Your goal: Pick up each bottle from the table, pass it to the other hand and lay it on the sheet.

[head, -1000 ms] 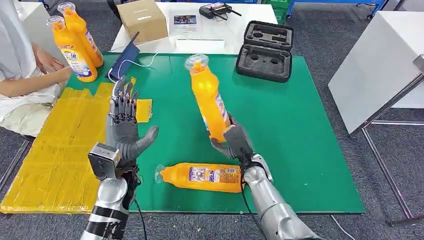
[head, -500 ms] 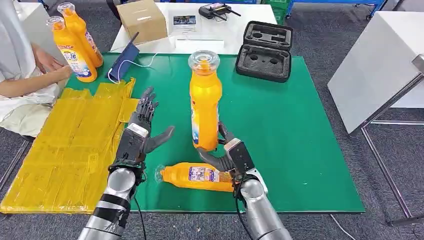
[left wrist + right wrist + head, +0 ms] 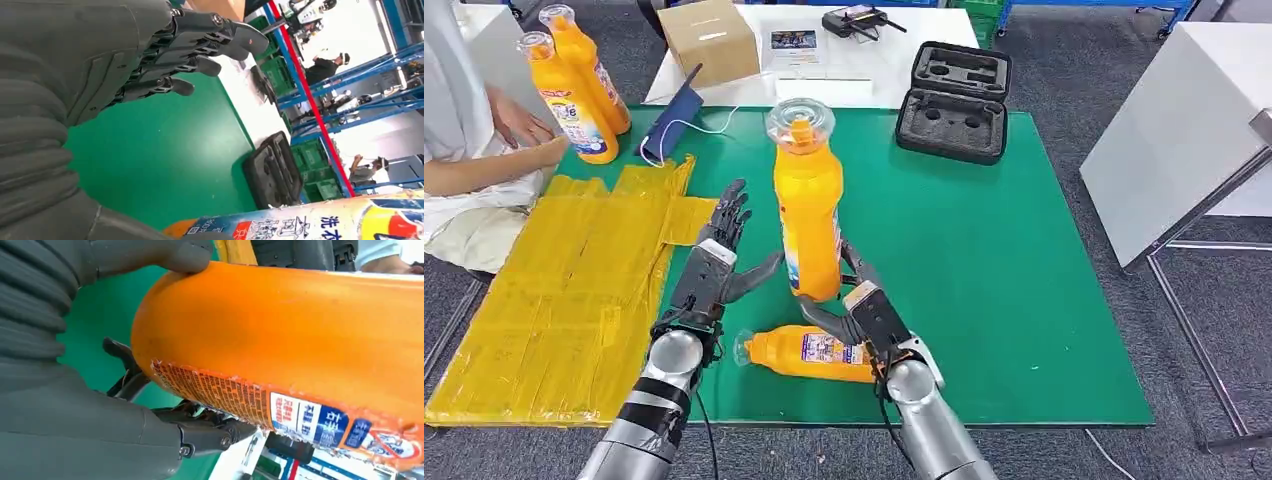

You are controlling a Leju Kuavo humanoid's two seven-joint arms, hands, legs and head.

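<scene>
Looks like a robotics lab or industrial workshop. Grey carpet floor (image 3: 1044,60) underfoot, white work surface (image 3: 884,60) carrying a cardboard box (image 3: 709,40) and an open foam-lined equipment case (image 3: 954,100). Beyond, blue steel racking (image 3: 350,110), stacked green crates (image 3: 310,165), and people (image 3: 325,67) standing about a bright hall.

grey carpet floor (image 3: 1064,60), white tables (image 3: 1184,120), perhaps shelving (image 3: 350,115)

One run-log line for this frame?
stage: handover | right hand: holds upright bottle | left hand: open beside it | second bottle: lying on green mat
</scene>
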